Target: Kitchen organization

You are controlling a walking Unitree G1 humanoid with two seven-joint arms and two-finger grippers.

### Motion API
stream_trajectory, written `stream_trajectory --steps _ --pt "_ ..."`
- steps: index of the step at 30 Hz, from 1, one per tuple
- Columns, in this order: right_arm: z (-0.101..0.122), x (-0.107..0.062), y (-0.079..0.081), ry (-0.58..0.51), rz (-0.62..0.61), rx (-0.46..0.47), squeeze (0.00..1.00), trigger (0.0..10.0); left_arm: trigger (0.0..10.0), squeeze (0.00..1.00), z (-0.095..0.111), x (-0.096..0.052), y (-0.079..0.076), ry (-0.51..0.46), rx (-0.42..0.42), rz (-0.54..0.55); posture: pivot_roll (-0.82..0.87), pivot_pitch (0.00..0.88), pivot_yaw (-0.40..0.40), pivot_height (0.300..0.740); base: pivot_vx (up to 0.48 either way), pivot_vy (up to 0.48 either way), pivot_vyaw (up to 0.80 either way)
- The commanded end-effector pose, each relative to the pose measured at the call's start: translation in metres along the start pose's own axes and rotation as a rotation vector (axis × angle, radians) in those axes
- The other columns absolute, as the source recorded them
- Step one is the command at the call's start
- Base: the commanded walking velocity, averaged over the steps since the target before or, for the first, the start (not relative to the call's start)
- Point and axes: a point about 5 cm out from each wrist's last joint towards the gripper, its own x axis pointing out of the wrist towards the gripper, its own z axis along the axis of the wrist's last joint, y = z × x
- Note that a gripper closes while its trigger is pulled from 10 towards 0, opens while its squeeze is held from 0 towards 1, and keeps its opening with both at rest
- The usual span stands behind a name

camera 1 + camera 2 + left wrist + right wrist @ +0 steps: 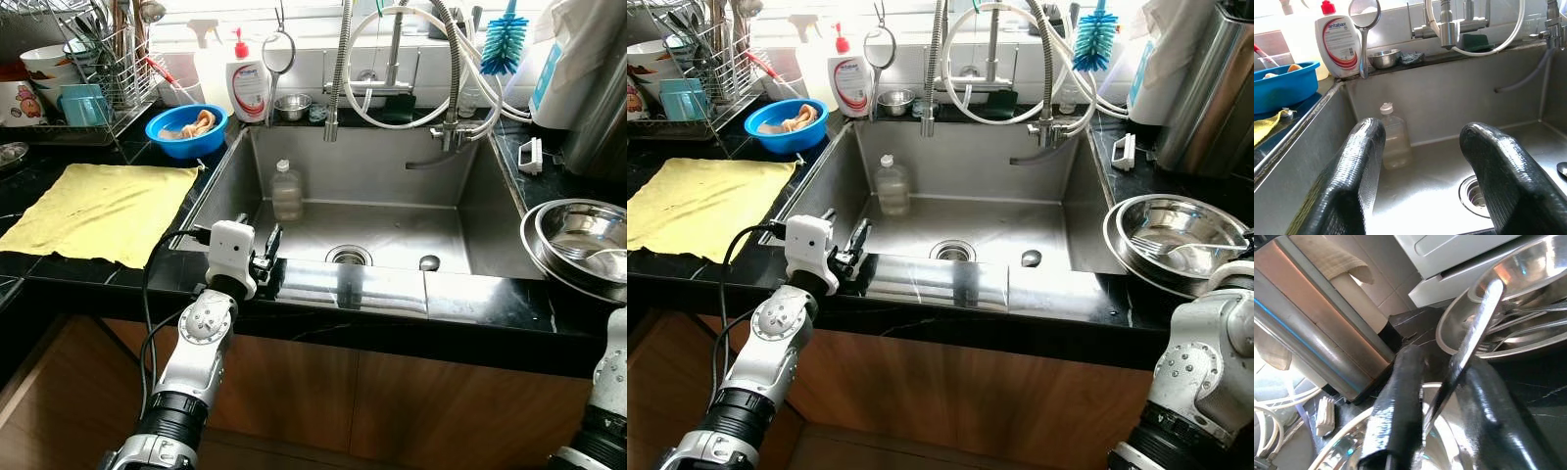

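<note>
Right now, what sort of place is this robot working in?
A home kitchen, most likely: a steel sink set in a black counter, a dish rack with bowls and cutlery, and a dish soap bottle by the faucet.

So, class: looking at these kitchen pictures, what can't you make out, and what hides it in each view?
- Right gripper: the right wrist view shows a flat metal utensil between its fingers; its end type is hidden.
- Blue bowl: contents too small to identify in the left eye view.
- Steel bowls: cut off by the right edge.
- Dish rack: cut by the top-left corner.
</note>
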Motion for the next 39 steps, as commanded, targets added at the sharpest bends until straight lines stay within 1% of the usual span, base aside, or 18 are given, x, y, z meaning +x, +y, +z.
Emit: stream_trajectory --steps 1,11,14,16,17,18,19,22,26,28,30,31,33,34,38,39 --pt "0.001 0.001 0.006 -0.004 0.026 0.006 0.00 0.0 10.0 0.00 0.002 -0.001 0.005 -0.009 0.013 0.014 -0.06 0.000 0.057 0.740 0.000 0.000 0.00" --pt "0.001 0.000 0.009 -0.006 0.034 0.009 0.00 0.0 10.0 0.00 0.003 -0.001 0.006 -0.010 0.016 0.019 -0.06 0.000 0.058 0.740 0.000 0.000 0.00" --pt "0.002 0.000 0.013 -0.017 0.059 0.006 0.00 0.0 10.0 0.00 0.003 -0.001 0.006 -0.011 0.015 0.020 -0.06 0.000 0.058 0.740 0.000 0.000 0.00" --pt "0.008 -0.003 0.023 -0.062 0.130 -0.024 0.00 0.0 10.0 0.00 0.003 -0.001 0.006 -0.011 0.015 0.020 -0.06 0.000 0.059 0.740 0.000 0.000 0.00" --pt "0.016 -0.007 0.037 -0.122 0.221 -0.039 0.00 4.7 10.0 0.00 0.003 -0.001 0.007 -0.012 0.015 0.021 -0.06 0.000 0.058 0.740 0.000 0.000 0.00" --pt "0.019 -0.010 0.044 -0.146 0.259 -0.040 0.00 4.7 10.0 0.00 0.003 -0.001 0.007 -0.012 0.016 0.021 -0.06 0.000 0.058 0.740 0.000 0.000 0.00" --pt "0.023 -0.012 0.051 -0.171 0.294 -0.042 0.00 10.0 10.0 0.00 0.003 -0.001 0.006 -0.012 0.015 0.020 -0.06 0.000 0.059 0.740 0.000 0.000 0.00" --pt "0.030 -0.017 0.064 -0.217 0.356 -0.048 0.00 10.0 10.0 0.00 0.003 0.000 0.006 -0.013 0.013 0.019 -0.05 0.000 0.056 0.740 0.000 0.000 0.00" --pt "0.033 -0.023 0.085 -0.243 0.477 -0.065 0.00 10.0 10.0 0.00 0.003 0.000 0.006 -0.012 0.011 0.022 -0.06 0.000 0.057 0.740 0.000 0.000 0.00" --pt "0.034 -0.031 0.104 -0.260 0.602 -0.078 0.00 10.0 10.0 0.00 0.003 0.000 0.005 -0.014 0.009 0.024 -0.06 0.000 0.053 0.740 0.000 0.000 0.00" --pt "0.032 -0.038 0.120 -0.260 0.705 -0.084 0.00 10.0 10.0 0.00 0.003 0.000 0.005 -0.015 0.008 0.026 -0.06 0.000 0.053 0.740 0.000 0.000 0.00" --pt "0.031 -0.040 0.125 -0.256 0.741 -0.087 0.00 10.0 10.0 0.00 0.003 0.000 0.005 -0.015 0.008 0.027 -0.06 0.000 0.053 0.740 0.000 0.000 0.00" --pt "0.029 -0.047 0.142 -0.255 0.851 -0.109 0.00 10.0 10.0 0.00 0.004 0.001 0.005 -0.017 0.007 0.028 -0.06 0.000 0.052 0.740 0.000 0.000 0.00" --pt "0.027 -0.053 0.155 -0.253 0.922 -0.109 0.00 10.0 10.0 0.00 0.004 0.001 0.005 -0.018 0.007 0.030 -0.06 0.000 0.052 0.740 0.000 0.000 0.00" --pt "0.027 -0.054 0.157 -0.252 0.937 -0.107 0.00 10.0 10.0 0.00 0.004 0.001 0.005 -0.019 0.007 0.030 -0.06 0.000 0.052 0.740 0.000 0.000 0.00" --pt "0.022 -0.056 0.162 -0.234 0.983 -0.122 0.00 10.0 10.0 0.00 0.004 0.001 0.005 -0.019 0.008 0.031 -0.06 0.000 0.048 0.740 0.000 0.000 0.00"
